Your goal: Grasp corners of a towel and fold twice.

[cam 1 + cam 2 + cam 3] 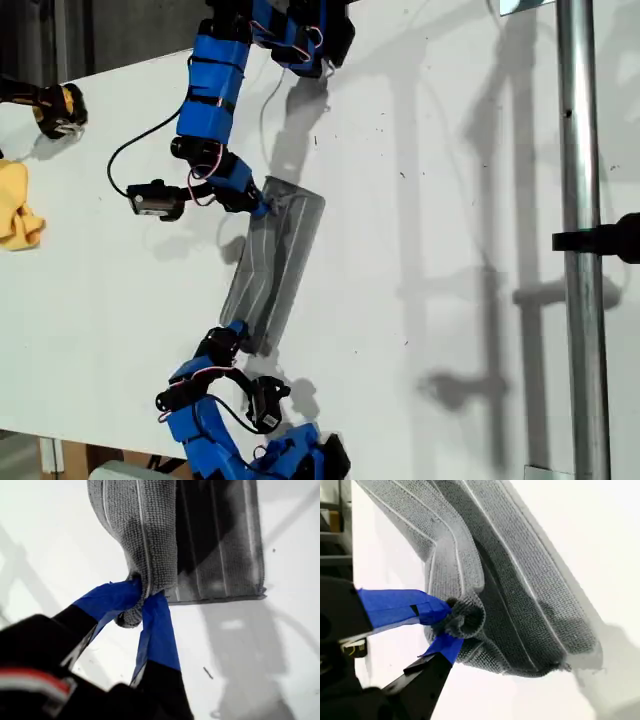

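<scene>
The towel is a grey, white-striped cloth lying as a long narrow folded strip on the white table. My first gripper is shut on a bunched corner of the towel, lifting one layer over the flat layer beneath. A rolled corner of the towel is pinched in my second gripper. In the exterior view one blue arm's gripper holds the strip's far end and another's holds its near end. The wrist views do not show which arm is which.
A yellow cloth lies at the exterior view's left edge, with a black and yellow object beyond it. A metal pole with a black clamp stands along the exterior view's right. Cables trail from the far arm.
</scene>
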Robot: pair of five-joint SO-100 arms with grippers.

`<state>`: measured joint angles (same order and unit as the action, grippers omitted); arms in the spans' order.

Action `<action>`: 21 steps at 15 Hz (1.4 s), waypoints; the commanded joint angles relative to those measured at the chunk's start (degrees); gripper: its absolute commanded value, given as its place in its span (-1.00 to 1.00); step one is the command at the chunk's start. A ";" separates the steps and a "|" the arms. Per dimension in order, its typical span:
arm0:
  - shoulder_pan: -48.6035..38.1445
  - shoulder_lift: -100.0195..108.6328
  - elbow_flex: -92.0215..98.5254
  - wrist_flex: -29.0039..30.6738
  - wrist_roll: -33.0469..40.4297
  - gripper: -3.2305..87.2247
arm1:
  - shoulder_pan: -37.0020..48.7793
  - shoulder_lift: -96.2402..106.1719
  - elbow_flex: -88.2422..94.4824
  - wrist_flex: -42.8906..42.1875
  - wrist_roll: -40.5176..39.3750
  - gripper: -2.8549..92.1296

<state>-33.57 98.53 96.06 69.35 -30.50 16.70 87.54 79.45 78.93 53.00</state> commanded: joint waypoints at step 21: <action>-7.29 -16.70 -5.80 -2.46 2.99 -0.95 | -2.64 -1.93 9.40 -0.97 1.41 -0.94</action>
<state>-41.13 81.83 90.62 65.74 -26.72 15.21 85.96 89.38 78.49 53.70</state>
